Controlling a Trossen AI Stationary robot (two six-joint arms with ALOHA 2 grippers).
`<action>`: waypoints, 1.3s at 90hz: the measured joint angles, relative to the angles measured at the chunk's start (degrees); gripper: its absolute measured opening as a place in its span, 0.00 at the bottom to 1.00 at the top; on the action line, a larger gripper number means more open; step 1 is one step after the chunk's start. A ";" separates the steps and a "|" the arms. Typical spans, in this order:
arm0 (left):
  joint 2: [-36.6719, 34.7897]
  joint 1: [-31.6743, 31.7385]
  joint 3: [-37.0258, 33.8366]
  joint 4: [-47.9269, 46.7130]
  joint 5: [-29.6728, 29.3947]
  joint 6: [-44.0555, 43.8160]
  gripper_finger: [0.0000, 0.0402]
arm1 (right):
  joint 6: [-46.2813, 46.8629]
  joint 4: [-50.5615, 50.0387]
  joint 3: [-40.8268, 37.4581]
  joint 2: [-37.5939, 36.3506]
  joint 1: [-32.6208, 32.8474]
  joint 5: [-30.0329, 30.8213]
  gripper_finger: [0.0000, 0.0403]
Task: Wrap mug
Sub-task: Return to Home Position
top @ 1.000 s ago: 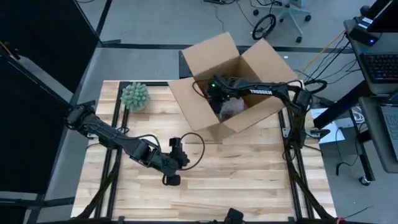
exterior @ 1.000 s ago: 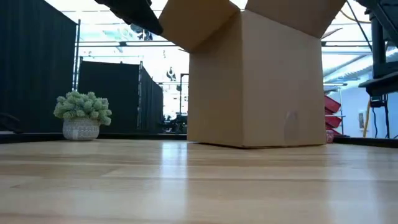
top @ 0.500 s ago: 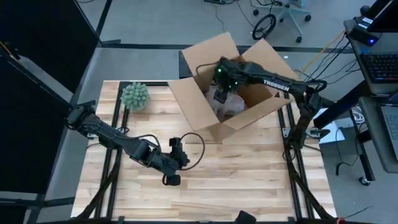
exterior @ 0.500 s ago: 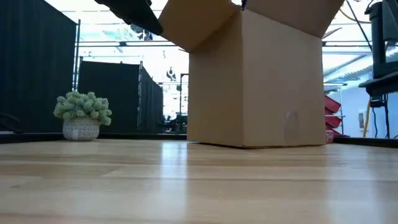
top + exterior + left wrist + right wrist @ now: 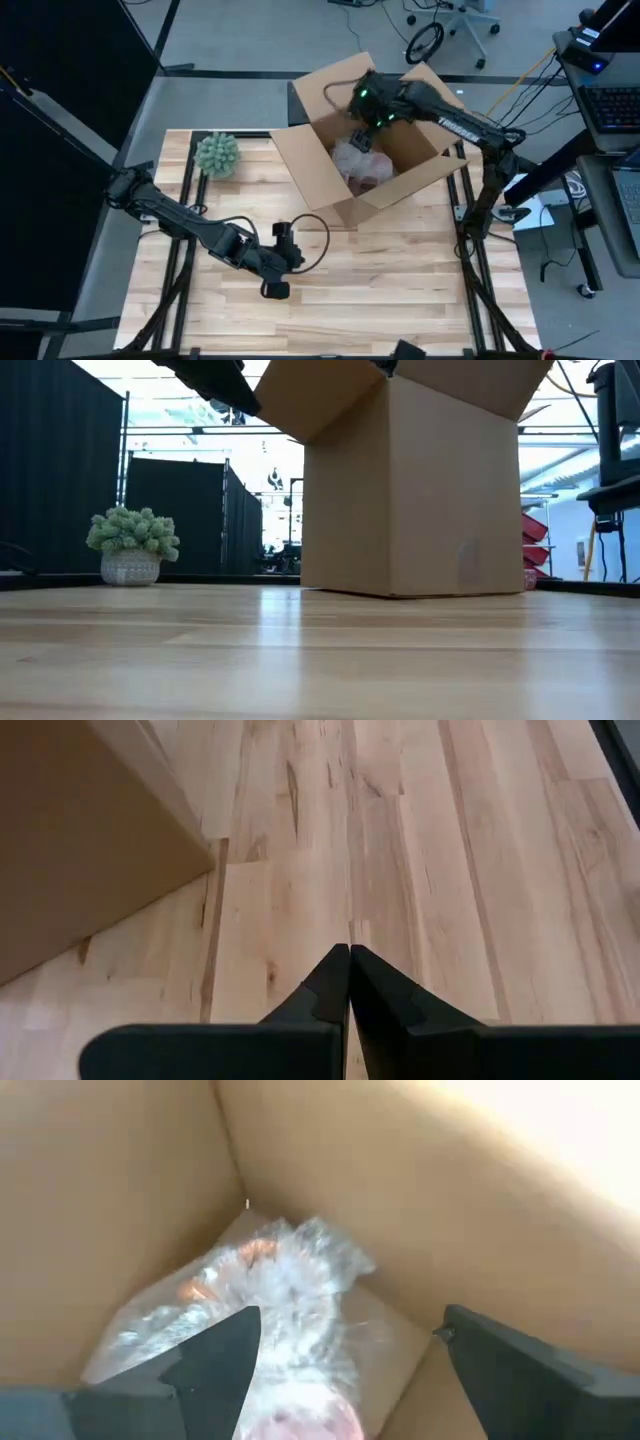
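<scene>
Right pincer (image 5: 363, 132) is hanging over the open cardboard box (image 5: 310, 170) at the far side of the desk (image 5: 400, 280), its arm reaching in from the right. On the box floor beneath it, the wrapped mugs (image 5: 358, 165) are lying as two bubble-wrap bundles touching each other. Their row is running slantwise across the box, and I cannot tell which way either mouth is pointing. Left pincer (image 5: 275, 288) is hovering over bare wood near the desk's front, well apart from the box. A potted plant (image 5: 216, 153) is sitting near the far left corner.

From desk height, the box is standing flat on the wood with its flaps splaying upward, hiding everything inside; the plant is showing off to its left.

Looking past the left wrist, its fingers (image 5: 330, 985) are pressing together, clenched on nothing, above the planks beside a box corner.

Looking past the right wrist, that pincer is spreading wide, released. Between its fingers an orange-tinted bundle (image 5: 265, 1280) is lying with its long axis slanting out from an inner corner of the box, and a pink bundle (image 5: 300, 1425) is touching its nearer end.
</scene>
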 joint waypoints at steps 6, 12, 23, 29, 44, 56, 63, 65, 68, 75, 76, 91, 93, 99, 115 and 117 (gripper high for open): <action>0.00 0.23 0.00 0.01 0.00 -0.09 0.00 | -0.38 -1.76 7.28 -0.01 0.00 0.03 0.74; 0.00 0.38 0.00 -0.03 -0.02 -0.50 0.00 | -0.67 -3.34 14.40 -0.01 0.02 -0.42 0.73; 0.00 0.50 0.00 -0.89 0.00 -1.51 0.00 | -0.69 -1.57 17.36 -3.63 1.62 -3.59 0.65; 0.00 0.52 0.00 -1.51 -0.10 -1.51 0.00 | -0.59 0.43 14.78 -6.54 3.78 -6.29 0.57; 0.00 0.49 0.00 -1.50 -1.97 -1.48 0.00 | 0.28 4.63 6.39 -13.91 14.18 -6.83 0.30; 0.00 0.49 0.00 -1.45 -2.06 -1.01 0.00 | 0.79 11.47 -7.28 -21.13 24.34 -6.83 0.07; 0.00 0.43 0.00 -1.47 -2.03 -0.90 0.00 | 2.39 19.13 -18.67 -25.92 30.24 -6.81 0.02; 0.00 0.43 0.00 -1.48 -1.95 -0.90 0.00 | 3.17 21.63 -21.78 -27.26 31.79 -6.81 0.02; 0.00 0.43 0.00 -1.40 -1.81 -0.84 0.00 | 4.50 25.76 -26.55 -29.57 34.22 -6.79 0.03; 0.00 0.27 0.00 -1.02 -1.02 0.00 0.00 | 8.13 34.02 -36.39 -34.34 39.39 -7.44 0.03; 0.00 0.25 0.00 -0.94 -0.84 0.04 0.00 | 8.65 34.98 -37.67 -34.90 40.06 -7.74 0.03; 0.00 0.08 0.00 -0.70 -0.26 0.09 0.00 | 14.88 48.02 -56.27 -41.14 49.14 -8.22 0.00; 0.00 0.08 0.00 -0.70 -0.24 0.09 0.00 | 15.62 49.89 -58.60 -41.86 49.89 -8.21 0.00; 0.00 0.10 0.00 -0.71 -0.24 0.20 0.00 | 16.97 56.43 -65.51 -43.88 51.29 -7.90 0.00; 0.00 0.93 0.00 -0.37 1.87 0.54 0.00 | 17.15 81.41 -85.23 -47.51 48.60 -8.23 0.00; 0.00 1.15 0.00 -0.13 2.62 0.65 0.00 | 17.04 84.86 -87.18 -48.00 47.85 -8.47 0.00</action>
